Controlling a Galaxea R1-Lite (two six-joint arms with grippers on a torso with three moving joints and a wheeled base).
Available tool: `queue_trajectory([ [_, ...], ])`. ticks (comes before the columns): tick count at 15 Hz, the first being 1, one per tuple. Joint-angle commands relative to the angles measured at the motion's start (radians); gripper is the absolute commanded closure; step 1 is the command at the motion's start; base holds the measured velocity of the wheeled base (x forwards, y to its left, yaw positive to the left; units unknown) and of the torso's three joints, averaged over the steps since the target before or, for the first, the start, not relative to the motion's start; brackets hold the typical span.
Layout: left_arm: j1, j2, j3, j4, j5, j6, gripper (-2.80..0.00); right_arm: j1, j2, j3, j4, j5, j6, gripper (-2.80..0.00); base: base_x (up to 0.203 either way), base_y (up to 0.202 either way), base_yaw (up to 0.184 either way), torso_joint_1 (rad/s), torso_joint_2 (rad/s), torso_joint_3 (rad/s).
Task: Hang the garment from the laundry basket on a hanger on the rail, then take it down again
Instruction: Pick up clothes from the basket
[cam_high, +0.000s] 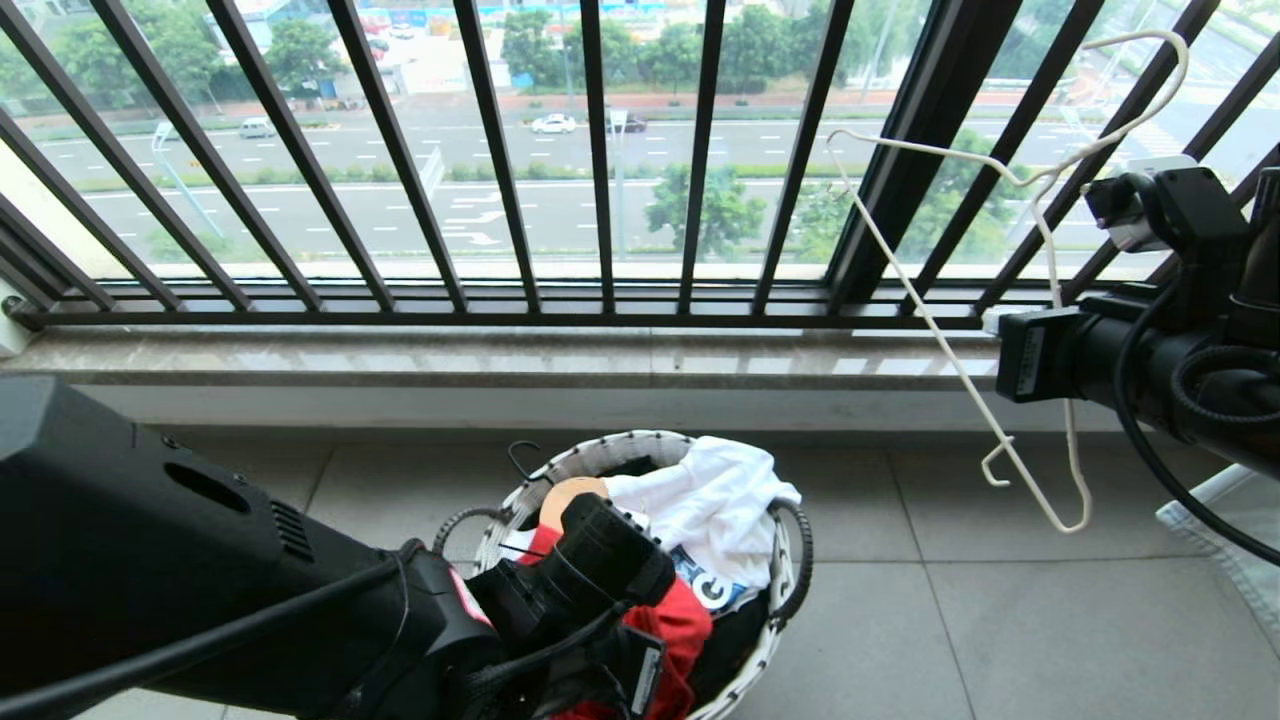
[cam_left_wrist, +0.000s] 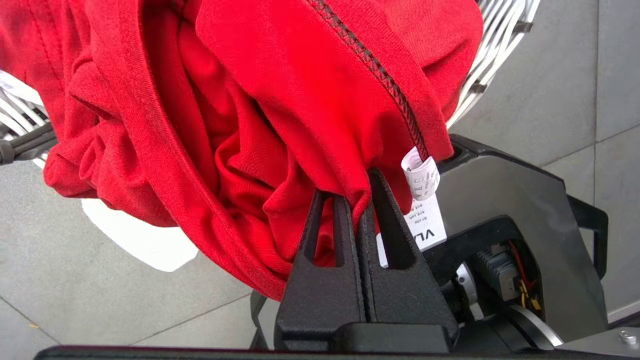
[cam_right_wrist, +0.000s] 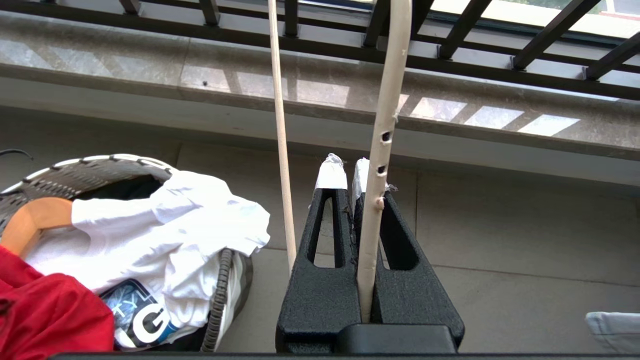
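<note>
The red garment is bunched up over the laundry basket, and part of it lies over the rim. My left gripper is shut on a fold of the red cloth next to the small white neck label. In the head view my left arm's own wrist hides those fingers, and red cloth shows around it. At the right, my right gripper is shut on the wire of the cream-white hanger, holding it in the air before the balcony bars. The rail is out of view.
A white garment with a printed patch and a wooden hanger also sit in the basket. Black balcony railing and a stone sill close off the far side. A pale garment lies on the tiled floor at the right.
</note>
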Motion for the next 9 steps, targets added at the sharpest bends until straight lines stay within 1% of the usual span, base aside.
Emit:
queue_trajectory([
  [1,-0.017,0.058,0.010,0.005,0.002,0.001,0.00,-0.001,-0.001,-0.001,-0.003,-0.002,-0.001,0.00,0.000,0.000,0.000,0.000,0.00,0.000],
  [4,-0.019,0.065,0.014,0.006,0.002,0.007,0.00,0.001,-0.001,-0.001,-0.002,-0.002,-0.001,0.00,0.000,0.000,0.000,0.000,0.00,0.000],
  [5,-0.019,0.060,0.013,0.006,0.002,0.006,-1.93,0.001,-0.001,-0.001,-0.001,-0.002,-0.001,0.00,0.000,0.000,0.000,0.000,0.00,0.000],
  [6,-0.018,0.053,0.013,0.007,0.002,0.007,-2.80,-0.001,-0.001,-0.001,-0.001,-0.002,-0.001,0.00,0.000,0.000,0.000,0.000,0.00,0.000],
  [9,-0.017,-0.015,0.013,0.013,0.002,0.030,-2.80,0.001,-0.001,0.001,-0.001,-0.002,-0.001,0.00,0.000,0.000,0.000,0.000,0.00,0.000],
])
